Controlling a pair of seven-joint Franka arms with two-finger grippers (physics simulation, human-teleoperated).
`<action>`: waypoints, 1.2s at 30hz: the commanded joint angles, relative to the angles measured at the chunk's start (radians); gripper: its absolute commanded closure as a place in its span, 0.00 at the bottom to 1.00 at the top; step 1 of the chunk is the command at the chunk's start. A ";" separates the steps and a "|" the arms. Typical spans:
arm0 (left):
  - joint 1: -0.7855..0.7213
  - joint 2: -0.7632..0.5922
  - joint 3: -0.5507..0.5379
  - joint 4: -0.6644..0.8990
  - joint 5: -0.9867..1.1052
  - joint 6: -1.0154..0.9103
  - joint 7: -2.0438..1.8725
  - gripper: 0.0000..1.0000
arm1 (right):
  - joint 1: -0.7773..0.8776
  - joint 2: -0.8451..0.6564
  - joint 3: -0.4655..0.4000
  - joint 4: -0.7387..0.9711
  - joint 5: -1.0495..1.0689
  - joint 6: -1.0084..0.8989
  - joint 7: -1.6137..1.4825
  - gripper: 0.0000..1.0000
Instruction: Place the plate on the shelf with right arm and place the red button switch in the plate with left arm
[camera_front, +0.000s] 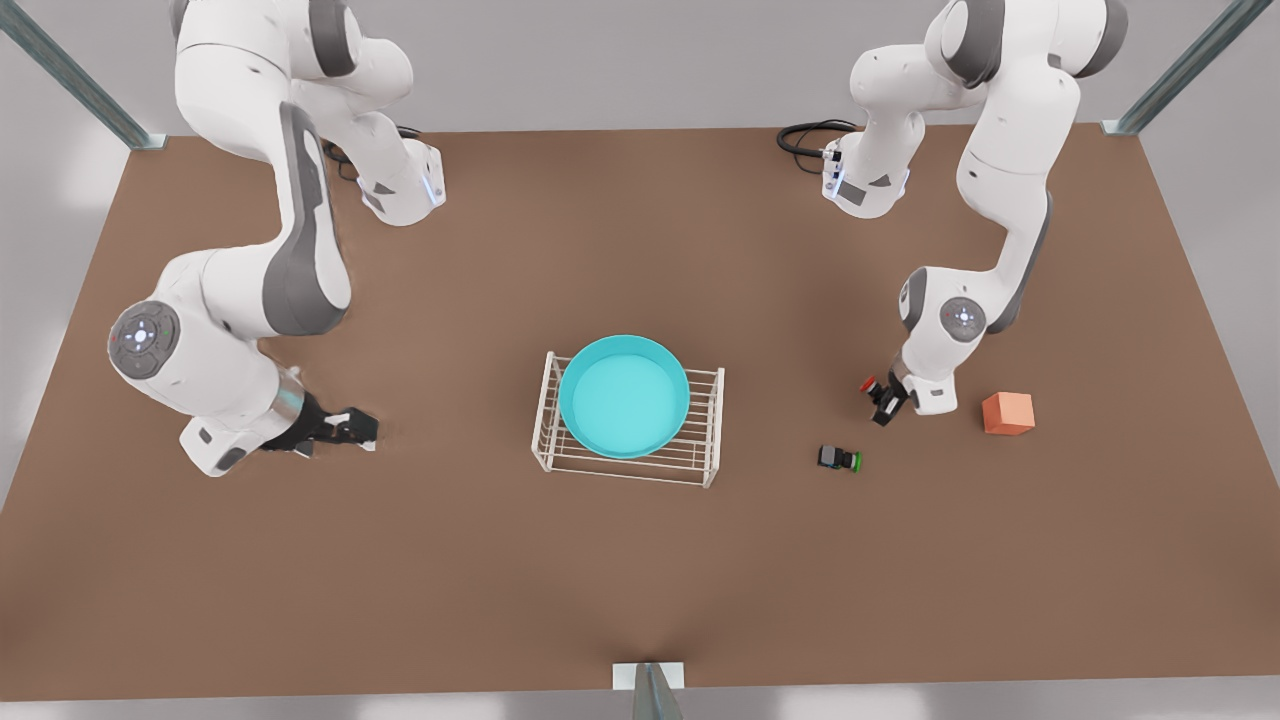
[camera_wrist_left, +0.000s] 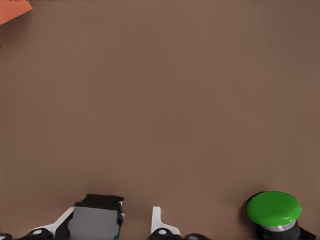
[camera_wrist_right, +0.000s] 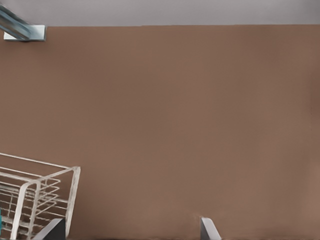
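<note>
The turquoise plate (camera_front: 624, 395) lies on top of the white wire shelf (camera_front: 700, 460) at the table's middle. On the front view's right, the left gripper (camera_front: 885, 405) is low over the table with the red button switch (camera_front: 869, 385) at its tips. In the left wrist view the switch's grey-black body (camera_wrist_left: 95, 220) sits between the open fingers of the left gripper (camera_wrist_left: 105, 225), against one finger and with a gap to the other. The right gripper (camera_front: 350, 428) hangs open and holds nothing at the front view's left, apart from the shelf (camera_wrist_right: 35, 195).
A green-capped switch (camera_front: 840, 459) lies on the table just in front of the left gripper, also in the left wrist view (camera_wrist_left: 274, 209). An orange cube (camera_front: 1007, 413) sits to the front view's right of that arm. Bare brown table surrounds the shelf.
</note>
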 joint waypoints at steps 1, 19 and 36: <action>0.003 -0.003 0.002 0.000 0.001 0.021 -0.098 0.57 | -0.030 0.001 -0.032 -0.008 -0.102 -0.178 -0.221 0.00; -0.002 -0.215 -0.257 0.290 -0.013 -0.672 -0.288 0.68 | 0.008 -0.215 -0.089 -0.256 -0.231 -0.057 -0.051 0.00; -0.253 0.200 -0.463 0.806 -0.025 -0.467 -0.911 0.68 | 0.008 -0.212 -0.089 -0.256 -0.231 -0.057 -0.051 0.00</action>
